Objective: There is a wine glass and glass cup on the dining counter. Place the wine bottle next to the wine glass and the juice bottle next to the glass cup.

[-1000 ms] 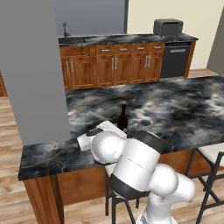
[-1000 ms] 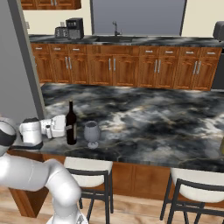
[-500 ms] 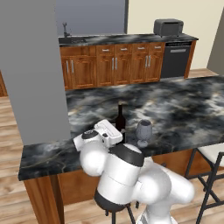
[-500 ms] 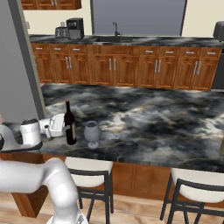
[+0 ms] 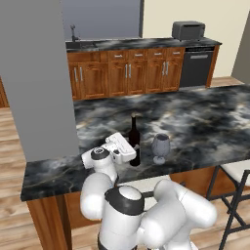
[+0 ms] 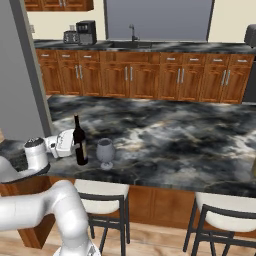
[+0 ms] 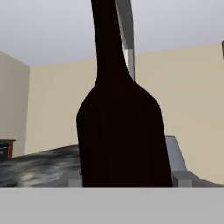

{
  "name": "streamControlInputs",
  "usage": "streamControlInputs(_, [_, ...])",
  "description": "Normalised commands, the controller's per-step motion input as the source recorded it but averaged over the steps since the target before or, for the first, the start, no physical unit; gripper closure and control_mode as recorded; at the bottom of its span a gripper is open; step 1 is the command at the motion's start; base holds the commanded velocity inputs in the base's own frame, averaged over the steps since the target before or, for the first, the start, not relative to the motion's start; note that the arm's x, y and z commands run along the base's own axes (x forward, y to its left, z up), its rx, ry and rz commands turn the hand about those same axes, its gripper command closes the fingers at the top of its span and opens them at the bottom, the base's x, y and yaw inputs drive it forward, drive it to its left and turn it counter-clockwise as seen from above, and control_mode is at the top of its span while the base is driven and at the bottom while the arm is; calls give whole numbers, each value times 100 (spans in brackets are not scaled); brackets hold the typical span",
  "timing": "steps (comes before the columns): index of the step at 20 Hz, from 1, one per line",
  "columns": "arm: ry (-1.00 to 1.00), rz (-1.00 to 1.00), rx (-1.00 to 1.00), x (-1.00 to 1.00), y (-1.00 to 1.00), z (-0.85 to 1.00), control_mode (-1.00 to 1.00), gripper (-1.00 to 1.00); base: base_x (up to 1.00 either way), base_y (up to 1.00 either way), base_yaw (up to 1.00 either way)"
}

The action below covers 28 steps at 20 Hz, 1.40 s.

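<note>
Hand view, wine bottle [image 7: 120, 127] close before tool [image 5: 131, 152]

Illumination is even and diffuse with no visible source. Shadows are faint. Rendered frames are soft and low in resolution. The wine bottle [image 7: 120, 127] appears as an unlit, featureless black silhouette.

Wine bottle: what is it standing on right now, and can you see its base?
The wine bottle stands upright on the dining counter, beside the wine glass. In the right base view its base meets the stone. In the left base view the gripper covers its lower part.
</note>
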Motion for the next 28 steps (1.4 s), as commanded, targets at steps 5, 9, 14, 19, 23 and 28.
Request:
streamControlInputs(5, [-5, 0, 0, -22, -26, -21, -100, 100, 0, 0, 0])
streamControlInputs(9, [-3, 0, 0, -26, -25, -12, -100, 100, 0, 0, 0])
streamControlInputs(14, [-1, -1, 0, -15, -31, -8, -100, 100, 0, 0, 0])
streamControlInputs(19, [0, -5, 0, -1, -36, -3, -100, 100, 0, 0, 0])
streamControlInputs(23, [1, -5, 0, 0, -35, -4, -100, 100, 0, 0, 0])
streamControlInputs(28, [0, -1, 1, 0, -9, -25, -100, 100, 0, 0, 0])
